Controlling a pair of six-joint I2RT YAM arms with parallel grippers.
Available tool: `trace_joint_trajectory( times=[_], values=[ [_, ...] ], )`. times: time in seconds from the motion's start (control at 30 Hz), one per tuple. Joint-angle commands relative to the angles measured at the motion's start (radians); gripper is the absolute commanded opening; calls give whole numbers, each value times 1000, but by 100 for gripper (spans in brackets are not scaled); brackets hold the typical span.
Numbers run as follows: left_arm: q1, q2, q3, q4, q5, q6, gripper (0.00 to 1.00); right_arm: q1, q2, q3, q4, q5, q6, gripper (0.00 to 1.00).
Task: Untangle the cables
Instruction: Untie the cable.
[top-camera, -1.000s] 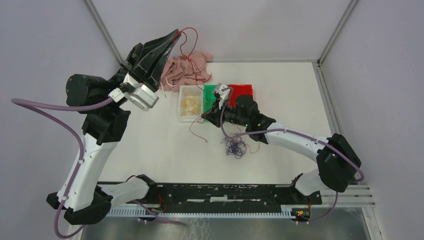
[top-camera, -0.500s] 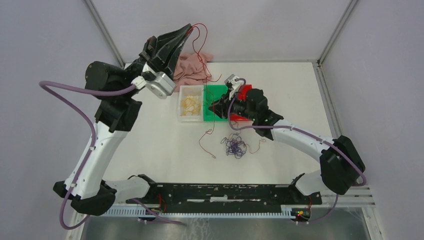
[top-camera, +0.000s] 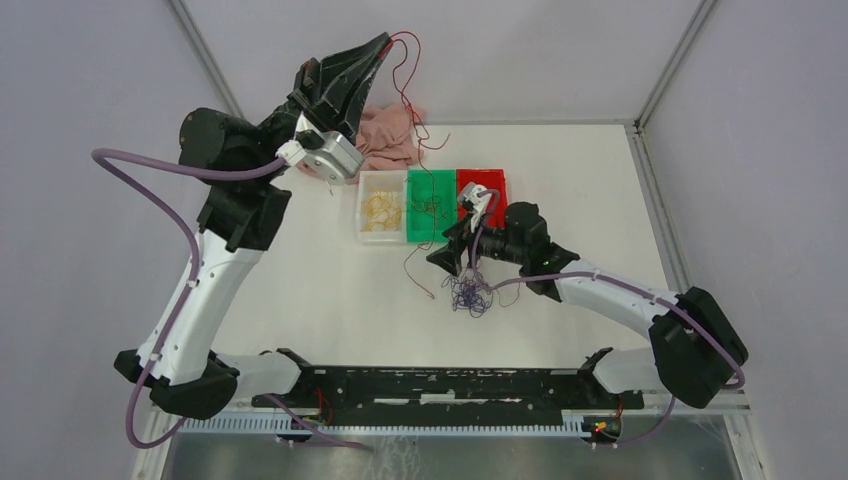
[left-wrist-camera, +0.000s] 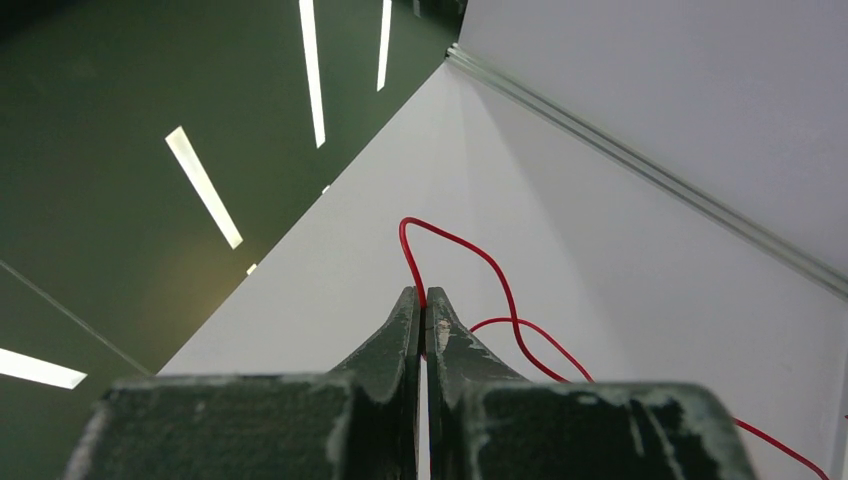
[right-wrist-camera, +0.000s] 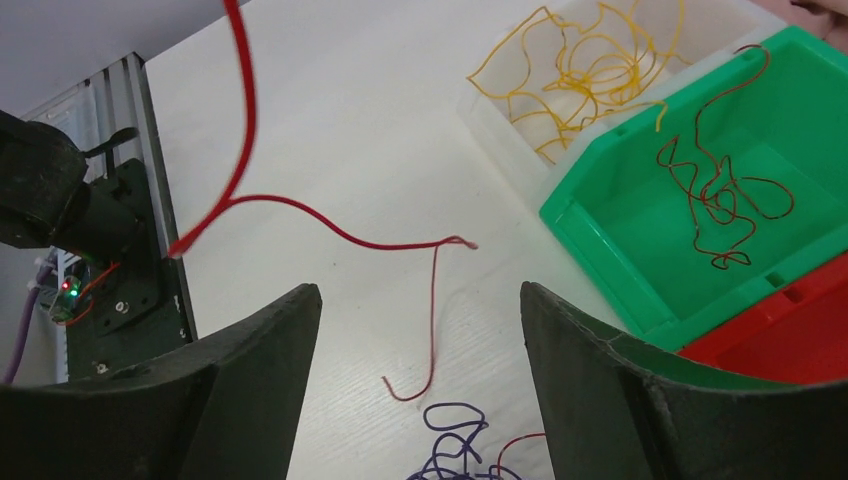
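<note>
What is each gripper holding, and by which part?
The left gripper pinches a red cable by its raised upper part; the right gripper is open, holding nothing.

Soft, even overhead light leaves only faint shadows on the white table (top-camera: 330, 290), ceiling strip lights (left-wrist-camera: 205, 187) glare in the left wrist view, and a near red cable (right-wrist-camera: 243, 130) looks blurred.

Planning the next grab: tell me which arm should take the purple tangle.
Right. The right gripper stands open just beside the purple tangle; the left gripper is shut on the red cable, raised far off at the back.
</note>
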Motion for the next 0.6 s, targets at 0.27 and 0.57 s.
trace_joint_trajectory(
  times=[0.27, 0.57],
  values=[
    [-1, -3, 39, 48, 20, 15, 3, 40, 159, 193, 129, 83, -62, 78],
    [-1, -11, 26, 43, 19, 7, 3, 42, 185, 290, 74, 221, -118, 5]
  ],
)
